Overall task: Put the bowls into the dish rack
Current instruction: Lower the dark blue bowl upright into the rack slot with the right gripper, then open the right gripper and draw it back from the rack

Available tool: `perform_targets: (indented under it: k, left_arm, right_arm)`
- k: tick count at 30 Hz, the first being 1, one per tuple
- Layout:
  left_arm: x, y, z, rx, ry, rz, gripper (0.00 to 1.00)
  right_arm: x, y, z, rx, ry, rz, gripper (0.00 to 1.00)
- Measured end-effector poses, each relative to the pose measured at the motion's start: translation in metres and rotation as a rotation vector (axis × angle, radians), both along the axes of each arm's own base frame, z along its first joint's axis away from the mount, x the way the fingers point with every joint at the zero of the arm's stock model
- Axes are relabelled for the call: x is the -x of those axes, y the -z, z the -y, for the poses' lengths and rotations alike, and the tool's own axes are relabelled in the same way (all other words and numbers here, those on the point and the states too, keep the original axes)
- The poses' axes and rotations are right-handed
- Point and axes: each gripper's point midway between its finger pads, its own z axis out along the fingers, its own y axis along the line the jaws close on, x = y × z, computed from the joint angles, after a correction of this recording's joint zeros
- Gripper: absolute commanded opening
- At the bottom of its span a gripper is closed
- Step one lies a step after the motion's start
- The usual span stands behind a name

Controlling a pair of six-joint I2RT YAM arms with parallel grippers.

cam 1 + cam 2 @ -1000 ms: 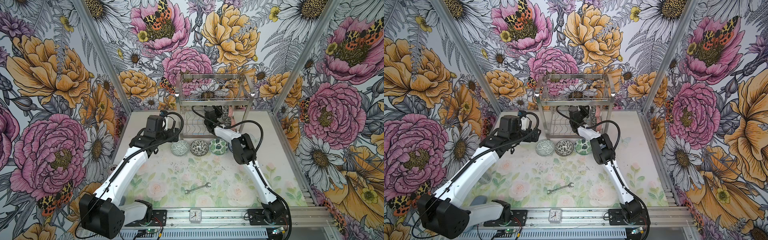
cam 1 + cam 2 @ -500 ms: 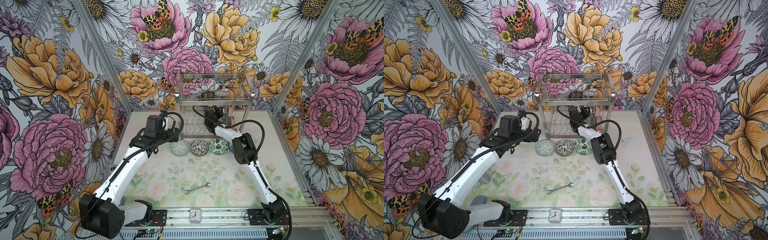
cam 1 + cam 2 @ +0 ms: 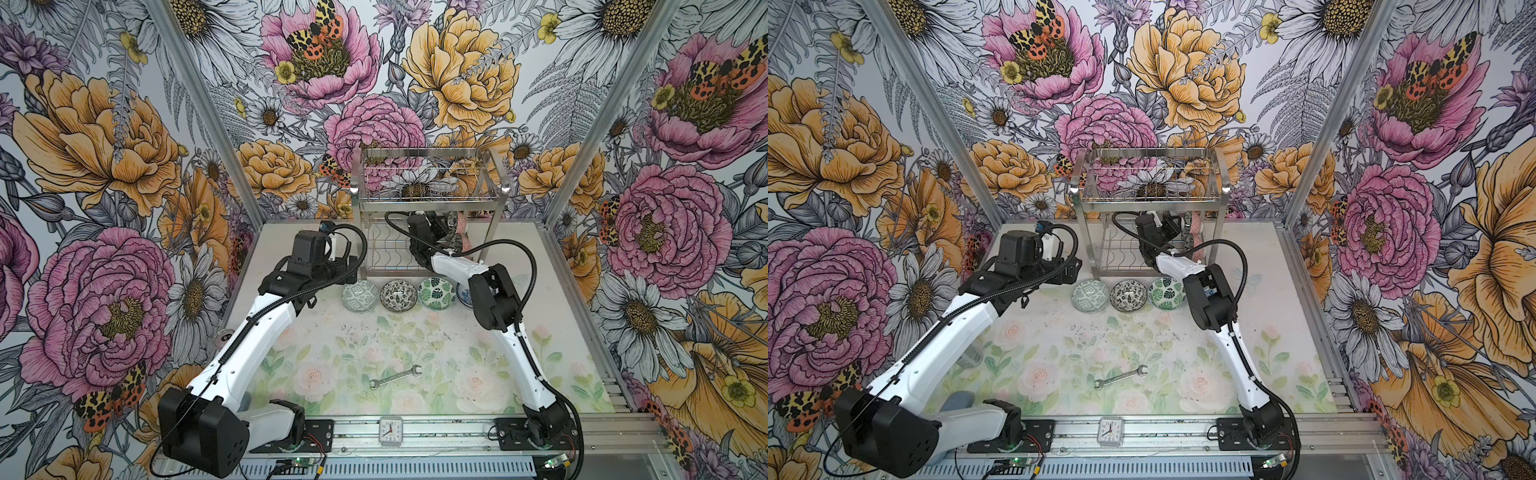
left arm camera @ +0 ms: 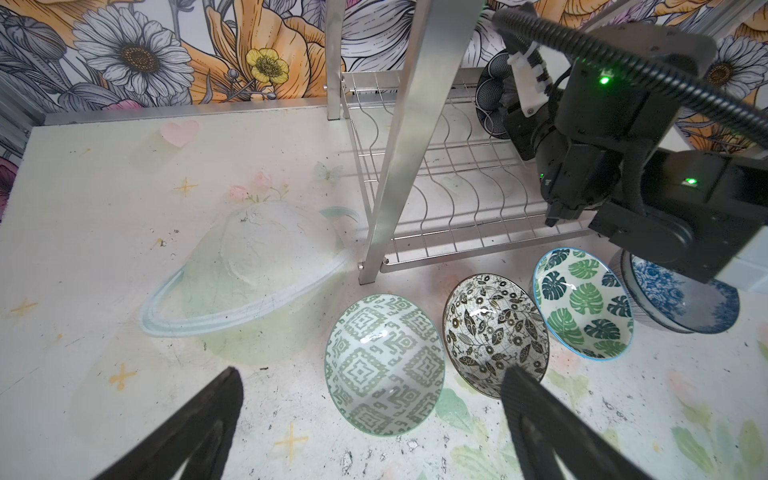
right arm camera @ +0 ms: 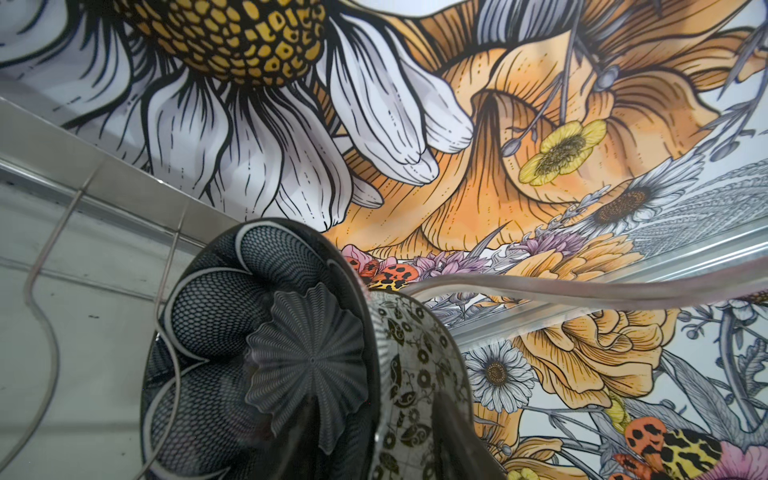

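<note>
Beside the dish rack (image 3: pixel 428 200), left tool (image 4: pixel 372 374) gapes apart (right tool (image 3: pixel 444 232) state unclear).

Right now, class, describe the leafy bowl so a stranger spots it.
Find the steel dish rack at the back. In the row before it, the leaf bowl sits between the black-and-white floral bowl and the blue floral bowl. Only it has big green leaves.

Bright even light, soft shadows, warped edges, blurry close foreground
</note>
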Motion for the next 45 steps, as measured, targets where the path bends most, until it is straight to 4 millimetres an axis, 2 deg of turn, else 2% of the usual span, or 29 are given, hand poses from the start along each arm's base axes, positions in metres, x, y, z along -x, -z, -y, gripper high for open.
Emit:
perform_targets:
  k: [3,10,19,27,36,41,45]
  left_arm:
    - [0.0,0.0,0.0,0.0,0.0,0.0,0.99]
    - [0.001,-0.001,0.001,0.0,0.002,0.002,0.99]
    - [0.003,-0.004,0.004,0.002,0.012,0.01,0.99]
    - [0.004,-0.003,0.005,-0.005,0.02,0.01,0.99]
    - [0.005,-0.003,0.008,-0.01,0.033,0.013,0.99]
    - [0.006,-0.004,0.011,-0.011,0.044,0.015,0.99]
    - [0.013,-0.002,0.026,-0.026,0.077,0.008,0.99]
  right_arm:
    - [0.004,-0.007,-0.001,-0.007,-0.011,0.003,0.5]
    - [0.017,-0.018,-0.001,-0.02,-0.03,-0.005,0.81]
    - [0.047,-0.033,0.002,-0.068,-0.071,-0.025,1.0]
    - [0.088,-0.044,-0.005,-0.202,-0.183,-0.067,1.0]
    - [0.15,-0.055,-0.026,-0.388,-0.33,-0.112,1.0]
    - [0.179,-0.062,-0.014,-0.474,-0.362,-0.127,1.0]
    - [0.197,-0.074,0.0,-0.555,-0.387,-0.134,0.99]
